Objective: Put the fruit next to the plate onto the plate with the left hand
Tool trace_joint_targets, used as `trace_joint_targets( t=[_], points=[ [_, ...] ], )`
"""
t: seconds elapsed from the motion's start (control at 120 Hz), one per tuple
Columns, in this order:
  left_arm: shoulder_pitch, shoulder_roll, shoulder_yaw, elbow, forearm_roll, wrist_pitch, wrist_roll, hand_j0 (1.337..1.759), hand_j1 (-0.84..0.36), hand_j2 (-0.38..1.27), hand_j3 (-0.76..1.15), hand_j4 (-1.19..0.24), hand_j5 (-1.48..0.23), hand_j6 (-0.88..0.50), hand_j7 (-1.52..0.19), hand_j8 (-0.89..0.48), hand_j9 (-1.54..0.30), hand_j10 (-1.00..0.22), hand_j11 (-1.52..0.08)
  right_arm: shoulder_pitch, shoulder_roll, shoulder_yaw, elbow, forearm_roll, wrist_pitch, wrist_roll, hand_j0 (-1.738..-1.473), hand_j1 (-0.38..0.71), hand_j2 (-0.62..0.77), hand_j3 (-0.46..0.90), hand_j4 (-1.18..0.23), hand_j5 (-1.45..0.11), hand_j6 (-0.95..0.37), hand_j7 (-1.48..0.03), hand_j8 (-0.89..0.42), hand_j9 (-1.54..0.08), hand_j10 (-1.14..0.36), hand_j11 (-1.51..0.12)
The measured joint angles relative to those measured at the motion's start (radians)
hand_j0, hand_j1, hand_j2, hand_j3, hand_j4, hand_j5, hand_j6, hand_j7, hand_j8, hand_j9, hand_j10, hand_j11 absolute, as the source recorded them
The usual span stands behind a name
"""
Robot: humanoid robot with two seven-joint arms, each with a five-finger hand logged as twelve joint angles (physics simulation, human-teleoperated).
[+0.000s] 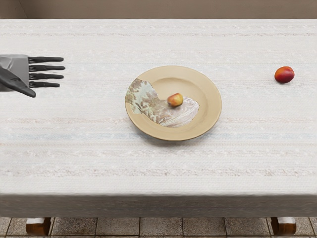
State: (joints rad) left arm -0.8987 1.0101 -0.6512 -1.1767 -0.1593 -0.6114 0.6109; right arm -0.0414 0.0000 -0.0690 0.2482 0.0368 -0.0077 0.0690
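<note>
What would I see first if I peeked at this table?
Your eye would land on the big tan plate in the middle of the table, with a small orange fruit sitting on it. Next you'd spot the dark left robot hand at the left edge, fingers stretched out flat and holding nothing. Far off to the right, a red fruit lies alone on the cloth.

Head view, one camera: it is looking down at a slant from the near long side of the table (74, 163), facing the far wall (158, 7). It is standing back moderately, framing the plate (210, 106) near centre, with table legs (38, 225) and floor tiles (158, 227) showing along the bottom.
</note>
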Motion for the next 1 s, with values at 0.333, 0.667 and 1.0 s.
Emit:
trace_joint_targets(
  t=[0.333, 0.667, 1.0],
  points=[
    [-0.008, 0.007, 0.002, 0.081, -0.005, 0.0, 0.0, 1.658, 0.34, 0.0, 0.0, 0.0, -0.01, 0.0, -0.01, 0.0, -0.01, 0.0, -0.01, 0.0, 0.0, -0.001, 0.003, 0.0, 0.0, -0.001, -1.658, -0.34, 0.0, 0.0, -0.01, -0.01, -0.01, -0.01, -0.01, -0.01, -0.01, -0.01],
    [-0.008, 0.007, 0.001, 0.096, -0.007, -0.001, 0.0, 1.658, 0.34, 0.0, 0.0, 0.0, 0.0, 0.0, -0.01, 0.0, -0.01, 0.0, -0.01, 0.0, 0.0, -0.002, 0.003, 0.0, 0.0, -0.002, -1.658, -0.34, 0.0, 0.0, -0.01, -0.01, -0.01, -0.01, -0.01, -0.01, -0.01, -0.01],
    [-0.008, 0.007, 0.001, 0.097, -0.007, -0.001, 0.0, 1.658, 0.34, 0.0, 0.0, 0.0, 0.0, 0.0, 0.0, 0.0, 0.0, 0.0, 0.0, 0.0, 0.0, -0.002, 0.003, 0.0, 0.0, -0.002, -1.658, -0.34, 0.0, 0.0, -0.01, -0.01, -0.01, -0.01, -0.01, -0.01, -0.01, -0.01]
  ],
)
